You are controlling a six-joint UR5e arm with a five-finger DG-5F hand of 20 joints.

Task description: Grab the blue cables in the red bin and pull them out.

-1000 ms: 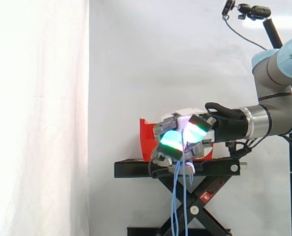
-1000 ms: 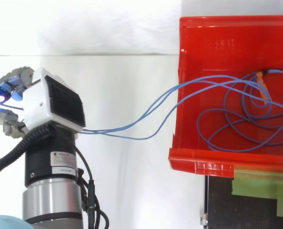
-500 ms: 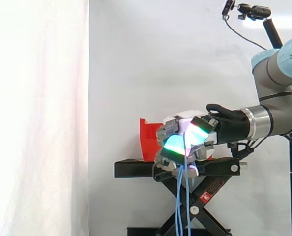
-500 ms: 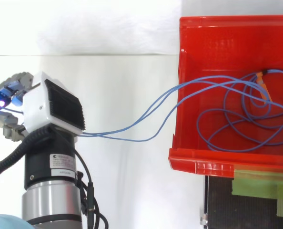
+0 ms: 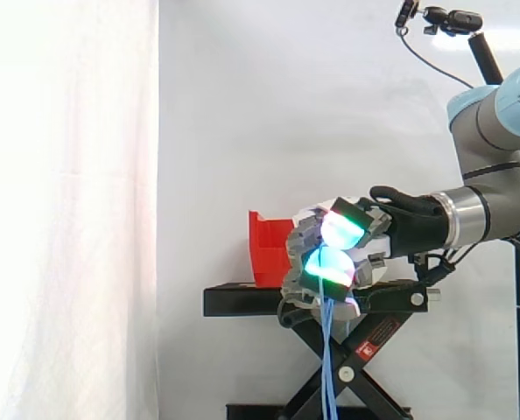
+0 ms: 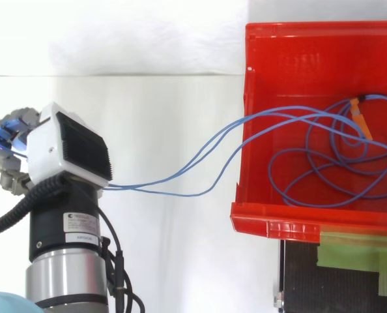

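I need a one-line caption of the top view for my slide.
The hand holds blue cables that cross the wall of the red bin; loops lie inside.

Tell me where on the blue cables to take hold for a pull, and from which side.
Probably the free stretch of the blue cables just outside the red bin, approached from the top view's left: there the strands hang close together in open air, while inside they lie in overlapping loops.

Seen from above, the red bin (image 6: 258,218) runs off the right edge. The blue cables (image 6: 180,175) vanish under the hand (image 6: 66,150), so the hold itself is hidden there.
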